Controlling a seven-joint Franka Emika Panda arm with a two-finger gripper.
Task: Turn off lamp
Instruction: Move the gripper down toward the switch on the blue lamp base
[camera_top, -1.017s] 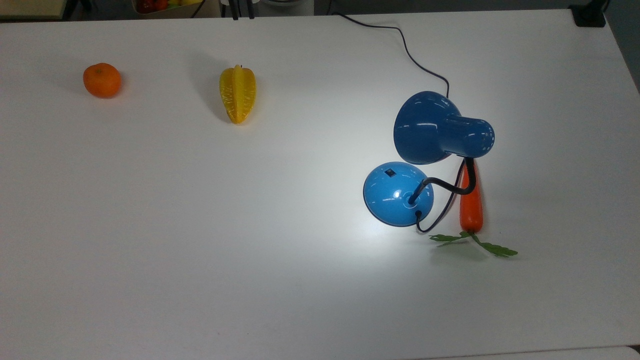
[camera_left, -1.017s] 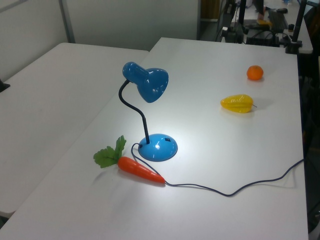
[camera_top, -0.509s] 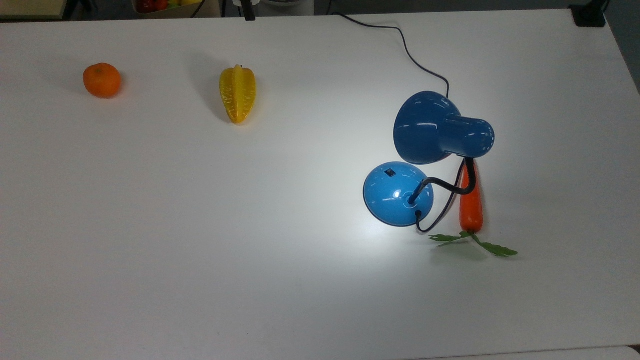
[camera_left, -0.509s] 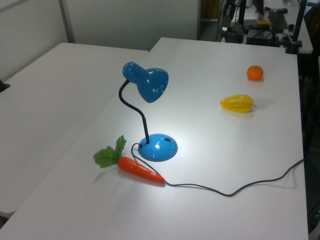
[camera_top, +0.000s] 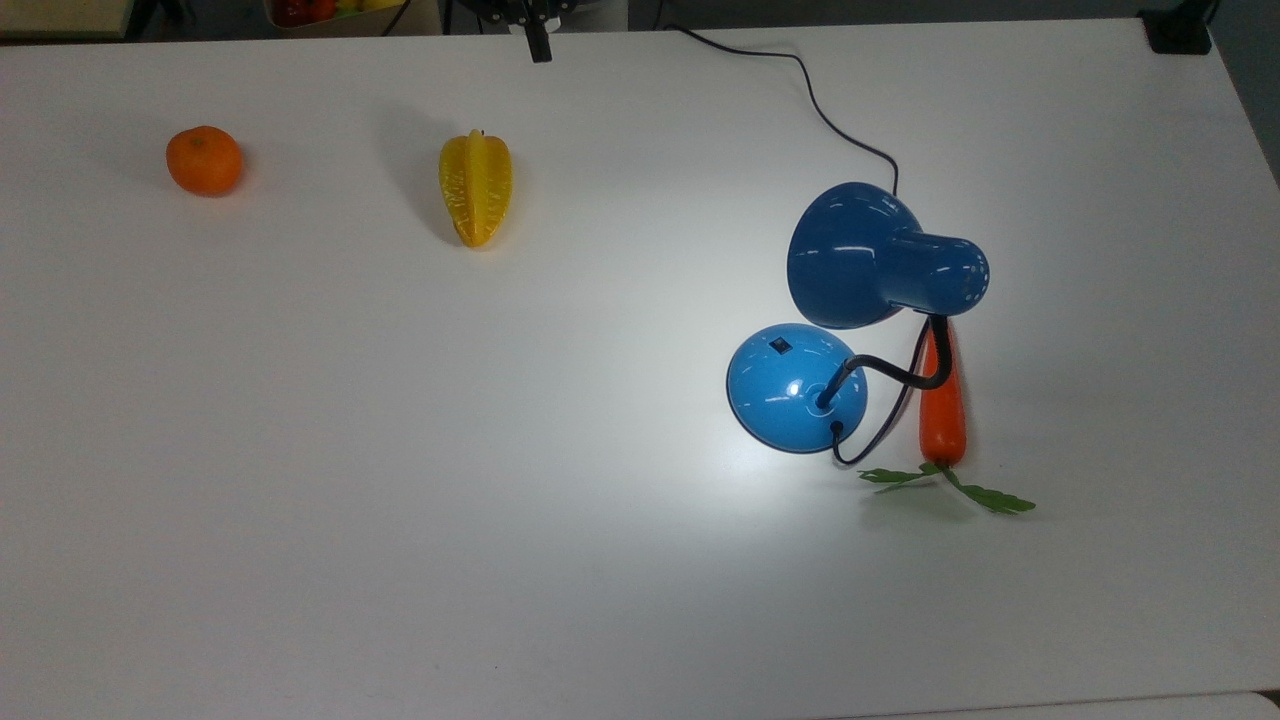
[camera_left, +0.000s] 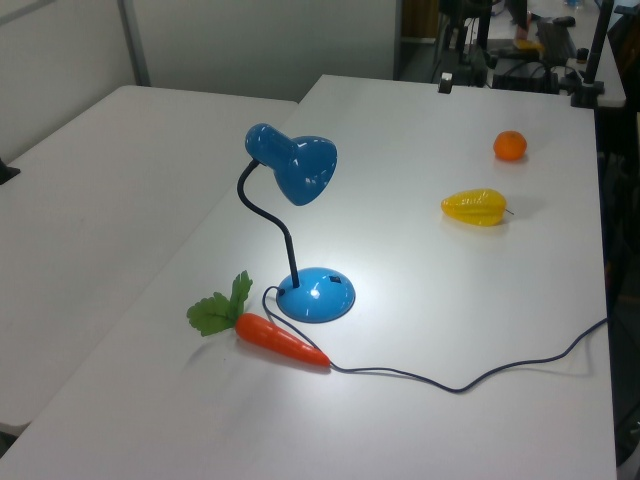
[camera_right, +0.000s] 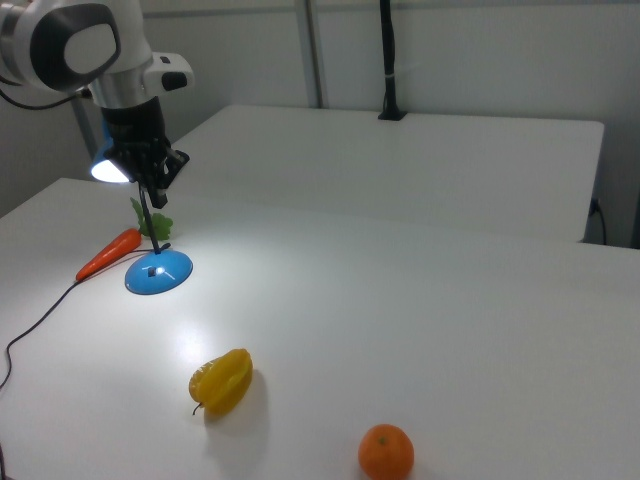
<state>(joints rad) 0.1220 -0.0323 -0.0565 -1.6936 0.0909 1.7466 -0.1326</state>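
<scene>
The lamp stands on the white table toward the top view's right, with a domed blue base (camera_top: 790, 395), a black bent neck and a blue shade (camera_top: 865, 258). It is lit and throws a bright pool on the table around the base. A small black switch (camera_top: 781, 346) sits on the dome's far side. In the left view the lamp base (camera_left: 318, 297) lies under the shade (camera_left: 300, 165). My gripper (camera_top: 538, 45) hangs at the table's far edge, well apart from the lamp. In the right view the gripper (camera_right: 158, 182) overlaps the glowing shade (camera_right: 105, 170), above the base (camera_right: 158, 272).
A carrot (camera_top: 942, 400) with green leaves lies right beside the lamp base, under the neck. The dark cord (camera_top: 820, 105) runs from the base to the far edge. A yellow starfruit (camera_top: 476, 188) and an orange (camera_top: 204, 160) lie at the top view's upper left.
The gripper has shifted toward the top view's right along the far edge and come slightly further over the table. The lamp stays lit and nothing else has moved.
</scene>
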